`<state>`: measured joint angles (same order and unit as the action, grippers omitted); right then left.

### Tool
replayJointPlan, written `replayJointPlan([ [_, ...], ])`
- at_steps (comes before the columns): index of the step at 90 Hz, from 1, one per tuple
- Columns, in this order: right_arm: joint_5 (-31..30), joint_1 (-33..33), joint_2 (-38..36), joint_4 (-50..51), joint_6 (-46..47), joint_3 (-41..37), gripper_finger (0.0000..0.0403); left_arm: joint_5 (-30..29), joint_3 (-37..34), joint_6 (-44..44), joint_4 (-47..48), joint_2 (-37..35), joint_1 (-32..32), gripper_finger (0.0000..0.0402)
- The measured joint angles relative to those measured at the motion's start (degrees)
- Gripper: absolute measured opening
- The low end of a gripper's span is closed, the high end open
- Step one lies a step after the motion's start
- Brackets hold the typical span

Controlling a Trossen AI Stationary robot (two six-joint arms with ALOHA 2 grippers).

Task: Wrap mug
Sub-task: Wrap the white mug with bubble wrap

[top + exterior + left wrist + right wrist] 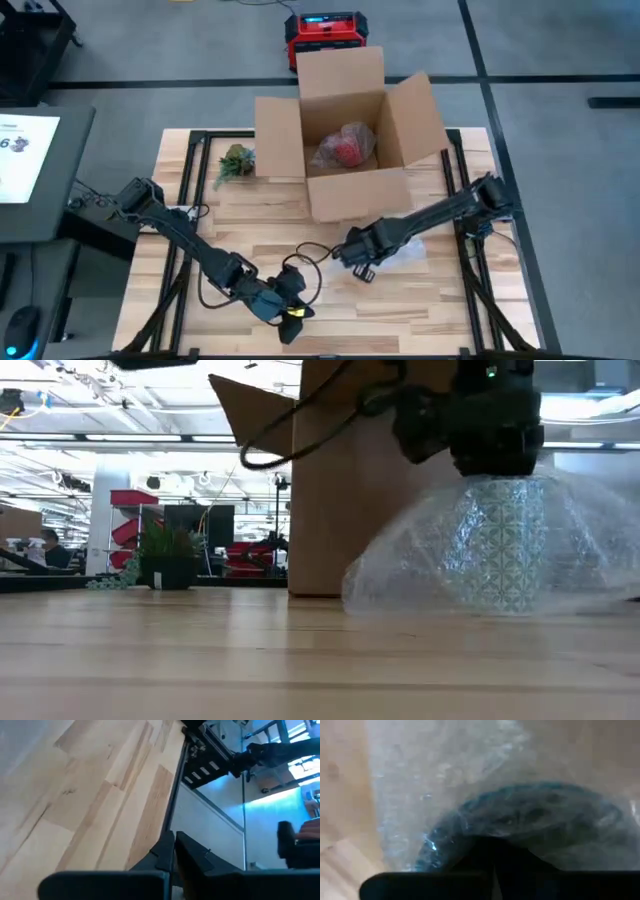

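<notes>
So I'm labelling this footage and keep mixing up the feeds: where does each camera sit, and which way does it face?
High view: above the table, looking straight down; both arms, cardboard box.
Low view: at tabletop height, looking across; right gripper atop the bubble wrap over the mug.
Left wrist view: past the shut left gripper to the table edge.
Right wrist view: straight down onto the wrapped mug.
Shared: low and right wrist views both show the mug.

Left end effector [288, 310] closed, low; right end effector [358, 262] pointing down.
</notes>
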<state>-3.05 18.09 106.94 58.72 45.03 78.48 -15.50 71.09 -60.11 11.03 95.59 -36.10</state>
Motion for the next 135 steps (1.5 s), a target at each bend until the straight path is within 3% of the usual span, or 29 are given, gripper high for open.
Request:
replayJointPlan([
  [43, 10.7, 10.3, 0.0, -6.0, 2.7, 3.4, 0.0, 0.5, 10.8, 5.7, 13.6, 0.0, 0.0, 0.0],
  [58, 10.8, 10.0, 0.2, -7.9, 5.0, 4.9, 0.0, 0.5, 13.5, 8.7, 14.7, 0.0, 0.0, 0.0],
  [93, 8.3, 8.0, 1.8, -10.8, 8.8, -1.0, 0.0, -0.3, 15.6, 9.9, 18.3, -0.1, 0.1, 0.0],
  [109, 8.5, 7.5, 1.6, -2.9, 8.6, 4.3, 0.0, -0.5, 15.6, 9.4, 17.9, -0.1, 0.0, 0.0],
  [135, 8.6, 7.8, 1.1, 12.7, 7.6, 19.2, 0.0, -0.4, 15.6, 9.1, 18.0, -0.1, 0.0, 0.0],
])
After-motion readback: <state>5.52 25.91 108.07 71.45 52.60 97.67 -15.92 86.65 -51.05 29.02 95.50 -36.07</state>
